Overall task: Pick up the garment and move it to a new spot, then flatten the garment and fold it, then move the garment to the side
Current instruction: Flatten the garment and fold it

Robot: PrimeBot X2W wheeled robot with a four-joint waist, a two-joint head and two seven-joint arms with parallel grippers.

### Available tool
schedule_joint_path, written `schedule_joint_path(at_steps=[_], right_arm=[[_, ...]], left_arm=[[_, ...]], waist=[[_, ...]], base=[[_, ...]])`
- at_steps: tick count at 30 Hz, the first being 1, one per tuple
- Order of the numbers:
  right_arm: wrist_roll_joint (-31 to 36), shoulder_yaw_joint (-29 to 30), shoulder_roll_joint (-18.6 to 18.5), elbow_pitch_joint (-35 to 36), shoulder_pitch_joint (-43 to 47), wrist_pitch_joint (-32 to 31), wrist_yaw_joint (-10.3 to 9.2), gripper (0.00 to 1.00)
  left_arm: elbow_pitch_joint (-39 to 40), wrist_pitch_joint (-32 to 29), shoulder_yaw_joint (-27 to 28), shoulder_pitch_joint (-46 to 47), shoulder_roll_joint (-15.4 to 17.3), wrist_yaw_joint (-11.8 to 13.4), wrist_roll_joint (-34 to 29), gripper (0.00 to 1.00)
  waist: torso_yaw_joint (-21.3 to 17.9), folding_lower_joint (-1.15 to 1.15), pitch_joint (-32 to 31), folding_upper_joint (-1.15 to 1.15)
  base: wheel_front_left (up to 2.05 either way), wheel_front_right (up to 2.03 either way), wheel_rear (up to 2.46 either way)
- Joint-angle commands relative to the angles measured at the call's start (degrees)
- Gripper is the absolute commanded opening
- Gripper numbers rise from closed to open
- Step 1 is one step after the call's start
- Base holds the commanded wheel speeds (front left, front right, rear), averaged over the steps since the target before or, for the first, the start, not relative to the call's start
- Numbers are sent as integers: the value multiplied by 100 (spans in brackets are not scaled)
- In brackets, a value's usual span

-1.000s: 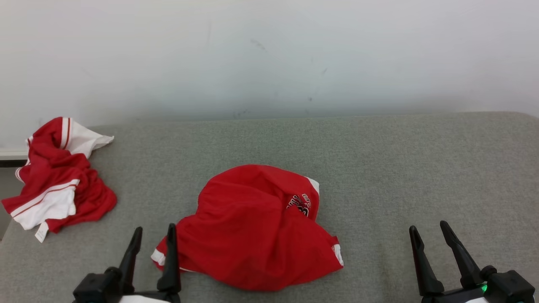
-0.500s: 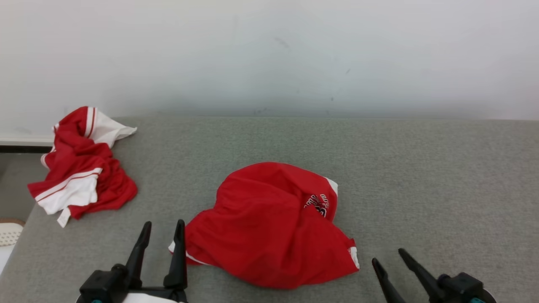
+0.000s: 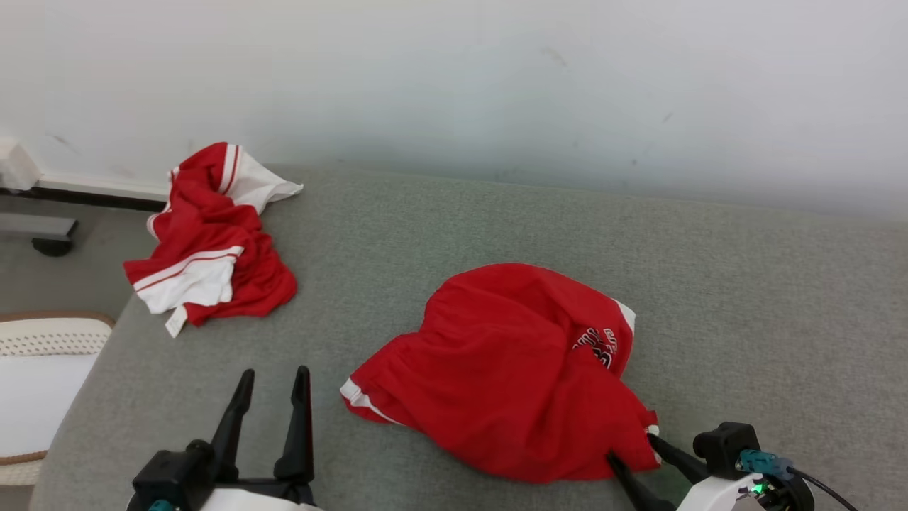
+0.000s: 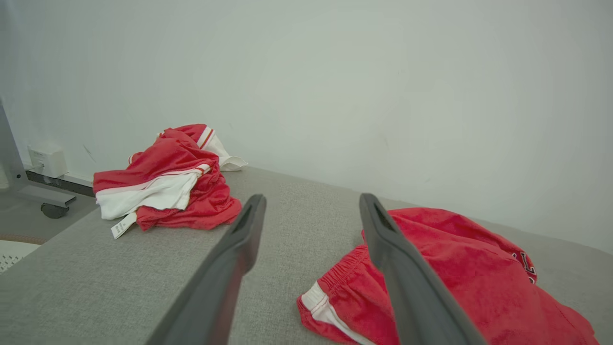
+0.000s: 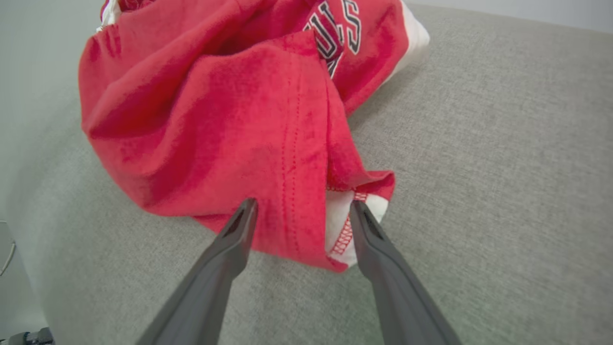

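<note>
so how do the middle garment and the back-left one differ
The middle garment is nearly all red with printed lettering; the back-left garment shows broad white panels. The middle garment spreads wide, the open right tool at its corner; the back-left garment is bunched, untouched. Both lie crumpled on the grey cushion.

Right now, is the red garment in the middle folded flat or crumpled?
Crumpled. The garment lies in a bunched heap with deep creases, and a fold hides part of its lettering.

Red garment, white trim, black-and-white lettering near right edge; crumpled in a loose mound on grey desk
</note>
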State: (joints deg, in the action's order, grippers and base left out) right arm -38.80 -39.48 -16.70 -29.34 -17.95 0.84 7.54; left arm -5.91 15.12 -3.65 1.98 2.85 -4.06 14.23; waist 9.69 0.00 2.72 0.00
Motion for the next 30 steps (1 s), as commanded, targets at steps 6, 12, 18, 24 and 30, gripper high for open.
schedule_joint_path(at_steps=[6,12,18,24,30], right_arm=[[-441,-503,-51,-103,-235,15,-10,0],[-1375,-769,-216,538,-186,137,-10,0],[-2592,-637,-639,1508,-326,66,-10,0],[-3785,-102,-1007,1693,-638,-230,-10,0],[-4882,451,-1169,1105,-1052,-856,-10,0]], left_arm=[[-31,5,12,17,12,27,94,100],[-49,5,20,-26,11,40,122,100],[-21,5,-58,-3,13,95,166,100],[13,5,-162,161,12,78,282,100],[7,5,-242,312,12,137,364,100]], waist=[[191,0,39,0],[125,0,1,0],[20,0,38,0],[165,0,352,0],[447,0,772,0]], base=[[0,0,0],[0,0,0],[0,0,0],[0,0,0],[0,0,0]])
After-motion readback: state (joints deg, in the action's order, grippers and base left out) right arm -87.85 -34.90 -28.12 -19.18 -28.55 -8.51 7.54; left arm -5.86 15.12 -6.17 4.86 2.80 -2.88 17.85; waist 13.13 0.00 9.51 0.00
